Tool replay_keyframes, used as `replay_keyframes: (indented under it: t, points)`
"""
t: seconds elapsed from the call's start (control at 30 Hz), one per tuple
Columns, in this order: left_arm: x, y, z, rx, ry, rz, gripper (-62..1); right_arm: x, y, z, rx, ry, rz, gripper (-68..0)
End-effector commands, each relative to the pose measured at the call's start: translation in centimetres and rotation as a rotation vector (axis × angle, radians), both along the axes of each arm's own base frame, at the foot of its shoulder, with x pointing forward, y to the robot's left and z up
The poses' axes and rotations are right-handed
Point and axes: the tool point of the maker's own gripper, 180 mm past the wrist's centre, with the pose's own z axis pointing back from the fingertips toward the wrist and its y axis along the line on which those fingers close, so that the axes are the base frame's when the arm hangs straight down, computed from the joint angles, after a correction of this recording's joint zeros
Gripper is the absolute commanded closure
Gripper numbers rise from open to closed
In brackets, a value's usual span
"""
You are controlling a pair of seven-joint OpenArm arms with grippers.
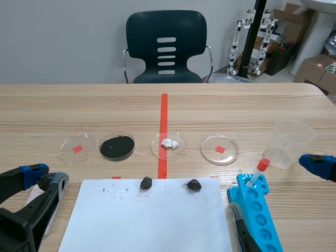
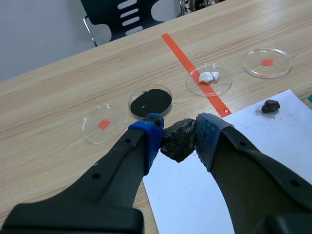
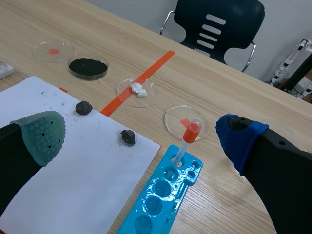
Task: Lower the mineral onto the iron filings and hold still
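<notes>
Two fingers of my left gripper (image 2: 178, 132) are clamped tight on a dark lumpy mineral (image 2: 178, 145). It's sitting by the far left corner of the white paper sheet (image 2: 263, 146), so it's close to the petri dish of black iron filings (image 2: 150, 101) ahead of it. My right gripper (image 3: 141, 135) is spread wide with nothing in it, and the blue tube rack (image 3: 163, 195) is under it. Two more dark rocks (image 1: 146, 182) (image 1: 193, 184) lie on the paper's far edge.
</notes>
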Motion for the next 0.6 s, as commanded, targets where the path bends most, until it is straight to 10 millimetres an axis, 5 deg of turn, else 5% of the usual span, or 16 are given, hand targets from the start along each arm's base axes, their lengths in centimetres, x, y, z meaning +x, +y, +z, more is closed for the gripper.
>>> replay_keyframes:
  t: [0.0,0.57]
  points:
    - [0.35,-0.28,1.05,-0.018,-0.039,-0.002,-11.6,0.59,0.02,1.15,0.01,-0.045,0.0,-65.5]
    - [0.33,-0.24,0.92,-0.016,-0.032,-0.001,-11.6,0.59,0.02,1.15,0.01,-0.045,0.0,-65.5]
